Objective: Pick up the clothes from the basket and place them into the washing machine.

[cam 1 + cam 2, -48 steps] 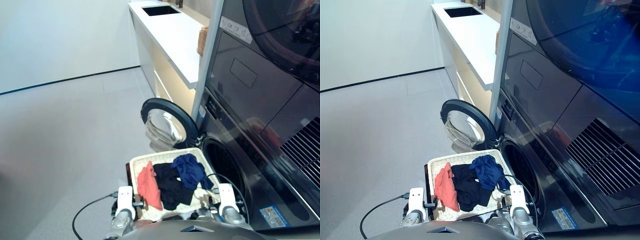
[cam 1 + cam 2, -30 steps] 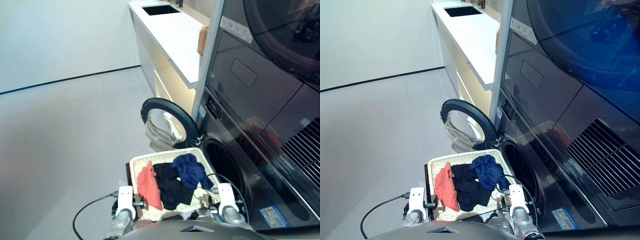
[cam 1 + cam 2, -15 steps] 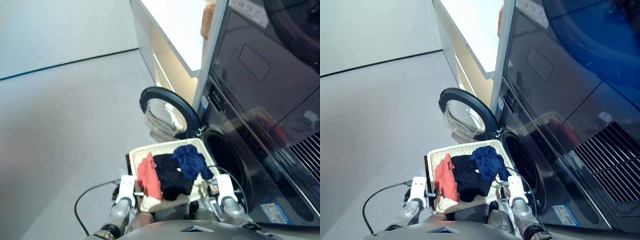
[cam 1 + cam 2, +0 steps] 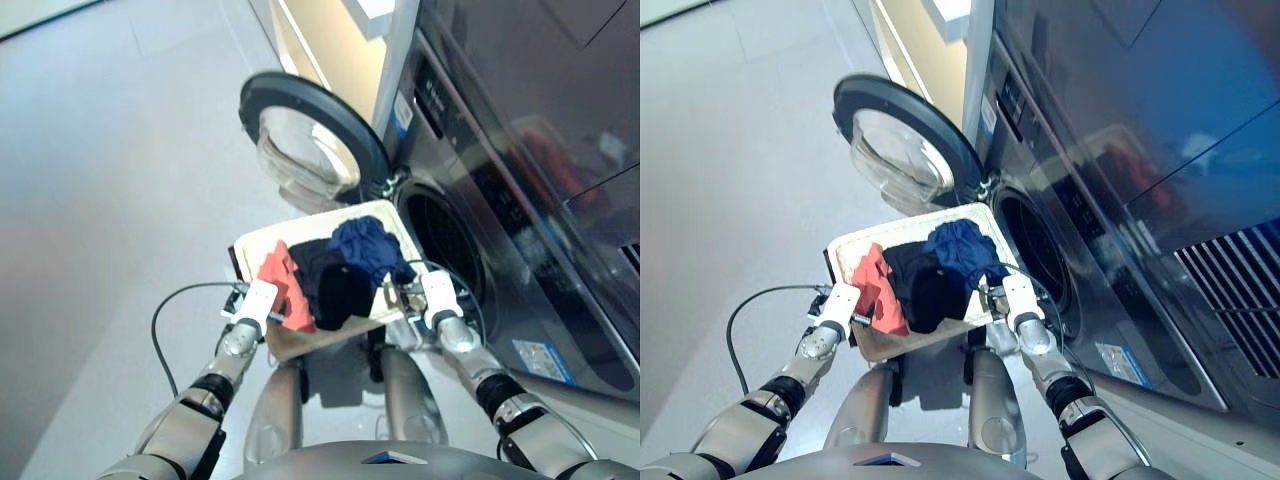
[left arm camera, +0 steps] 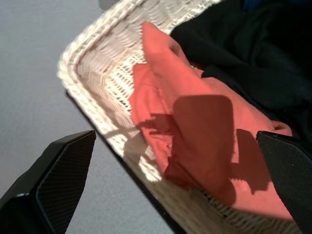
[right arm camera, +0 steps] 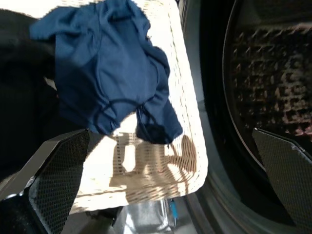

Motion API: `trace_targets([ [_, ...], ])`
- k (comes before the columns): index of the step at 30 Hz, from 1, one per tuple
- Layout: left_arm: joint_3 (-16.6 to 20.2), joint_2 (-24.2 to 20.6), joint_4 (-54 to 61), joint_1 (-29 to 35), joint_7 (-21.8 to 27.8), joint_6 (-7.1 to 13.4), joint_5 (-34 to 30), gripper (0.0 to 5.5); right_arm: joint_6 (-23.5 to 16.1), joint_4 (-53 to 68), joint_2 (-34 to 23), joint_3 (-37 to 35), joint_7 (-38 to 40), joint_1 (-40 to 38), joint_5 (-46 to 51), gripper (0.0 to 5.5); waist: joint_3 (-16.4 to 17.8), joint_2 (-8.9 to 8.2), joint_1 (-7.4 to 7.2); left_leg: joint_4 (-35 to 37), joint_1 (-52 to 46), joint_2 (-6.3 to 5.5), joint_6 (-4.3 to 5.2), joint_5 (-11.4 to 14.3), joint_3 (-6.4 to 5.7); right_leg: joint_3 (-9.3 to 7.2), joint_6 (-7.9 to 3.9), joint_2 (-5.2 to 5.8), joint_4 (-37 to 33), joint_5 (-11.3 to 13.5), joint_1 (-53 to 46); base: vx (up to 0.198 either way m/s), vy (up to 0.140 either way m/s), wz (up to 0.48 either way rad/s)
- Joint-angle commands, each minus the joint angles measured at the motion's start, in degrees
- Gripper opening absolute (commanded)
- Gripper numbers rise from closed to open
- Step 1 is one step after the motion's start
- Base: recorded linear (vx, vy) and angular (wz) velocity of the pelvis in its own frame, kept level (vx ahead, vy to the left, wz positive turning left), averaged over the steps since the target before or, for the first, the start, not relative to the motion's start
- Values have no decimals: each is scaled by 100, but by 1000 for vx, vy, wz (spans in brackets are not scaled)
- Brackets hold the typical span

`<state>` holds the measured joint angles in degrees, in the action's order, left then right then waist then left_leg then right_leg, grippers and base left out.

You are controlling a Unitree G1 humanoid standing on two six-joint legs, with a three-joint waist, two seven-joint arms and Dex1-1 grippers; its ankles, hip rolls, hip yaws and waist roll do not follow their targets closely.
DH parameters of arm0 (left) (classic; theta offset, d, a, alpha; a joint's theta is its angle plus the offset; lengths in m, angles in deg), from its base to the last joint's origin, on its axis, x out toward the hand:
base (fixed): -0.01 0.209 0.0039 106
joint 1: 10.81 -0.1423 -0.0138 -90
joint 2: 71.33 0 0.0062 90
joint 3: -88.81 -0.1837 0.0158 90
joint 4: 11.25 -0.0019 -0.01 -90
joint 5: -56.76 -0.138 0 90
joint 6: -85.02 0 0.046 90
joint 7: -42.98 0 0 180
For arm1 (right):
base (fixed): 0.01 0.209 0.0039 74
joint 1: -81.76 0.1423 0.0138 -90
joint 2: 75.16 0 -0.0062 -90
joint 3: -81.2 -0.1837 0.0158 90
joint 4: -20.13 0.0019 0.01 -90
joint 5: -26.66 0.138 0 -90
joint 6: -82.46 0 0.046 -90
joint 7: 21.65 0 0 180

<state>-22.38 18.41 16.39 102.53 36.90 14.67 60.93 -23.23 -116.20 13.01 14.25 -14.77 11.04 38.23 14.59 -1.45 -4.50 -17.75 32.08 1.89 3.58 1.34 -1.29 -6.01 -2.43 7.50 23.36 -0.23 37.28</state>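
The cream wicker basket (image 4: pixel 247 243) sits in front of the washing machine's round drum opening (image 4: pixel 447 247). Its porthole door (image 4: pixel 310 135) is swung open beyond the basket. In the basket lie the clothes: a coral-orange garment (image 4: pixel 278 285) on the left, a black one (image 4: pixel 330 282) in the middle and a navy one (image 4: pixel 365 245) on the right. My left gripper (image 4: pixel 260 298) hovers open at the basket's near left corner, over the coral garment (image 5: pixel 195 136). At the near right corner, beside the navy garment (image 6: pixel 107 63), my right gripper (image 4: pixel 430 292) is open. Neither holds anything.
A black cable (image 4: pixel 165 310) loops over the grey floor left of the basket. A second dark appliance (image 4: pixel 540 70) is stacked above the washer. A pale cabinet front (image 4: pixel 325 45) stands behind the open door. A blue sticker (image 4: pixel 540 360) marks the washer's lower front.
The head view has tilted down and both forearms now show. The grippers are still over the basket's near corners. The clothes lie as before.
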Motion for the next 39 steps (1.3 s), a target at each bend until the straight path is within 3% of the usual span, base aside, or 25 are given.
trace_targets([
  [1,-12,-241,70,269,-121,146,-18,550,-452,648,-159,232,34,173,115,550,-156,-12,-125,-518,838,32,-132,-103,236,-38,-324,69,-364,547,386,-63,28,4],
  [7,65,-515,-6,755,-214,132,399,550,-573,736,-202,237,76,707,419,550,-79,12,-233,-1250,1799,17,-174,90,194,42,-307,25,207,510,1299,-49,30,-14],
  [9,74,-592,-34,907,-221,126,466,550,-612,793,-206,270,94,883,475,550,-42,20,-262,-1586,2085,34,-187,218,199,92,-292,3,438,462,1571,26,8,-28],
  [10,73,-586,-35,896,-220,126,467,550,-612,790,-208,275,93,873,474,550,-28,39,-229,-1657,2008,74,-153,407,178,102,-324,-38,525,304,1512,0,0,0],
  [13,56,-762,-148,1111,-236,105,528,550,-688,945,-207,310,86,1068,585,550,18,48,-282,-2230,2498,67,-204,609,175,178,-275,-112,951,194,1965,-32,37,-156],
  [23,39,-1136,-218,1571,-269,47,668,550,-758,1378,-250,408,-15,1294,742,550,115,70,-412,-2939,3347,57,-300,806,224,318,-269,-251,1473,172,2810,-26,24,-91],
  [25,112,-1105,-281,1591,-229,14,791,73,-752,1425,-255,409,-24,1276,699,550,97,65,-428,-2932,3350,62,-309,823,239,315,-264,-255,1448,185,2824,0,0,0],
  [26,119,-1088,-313,1601,-212,21,805,0,-755,1413,-241,417,-32,1269,698,550,89,63,-437,-2931,3352,70,-312,825,251,327,-266,-266,1429,187,2817,0,0,0],
  [35,298,-780,-408,1476,-130,104,974,0,-820,1269,-210,291,-110,1074,581,550,-142,106,-444,-2477,2922,97,-269,778,255,367,-250,-211,1005,182,2478,0,0,0],
  [39,527,-564,-108,1180,-28,254,1549,0,-804,1139,-222,270,-126,980,481,550,-246,144,-362,-1888,2371,79,-216,667,235,309,-242,-140,526,216,1952,18,-28,-2],
])
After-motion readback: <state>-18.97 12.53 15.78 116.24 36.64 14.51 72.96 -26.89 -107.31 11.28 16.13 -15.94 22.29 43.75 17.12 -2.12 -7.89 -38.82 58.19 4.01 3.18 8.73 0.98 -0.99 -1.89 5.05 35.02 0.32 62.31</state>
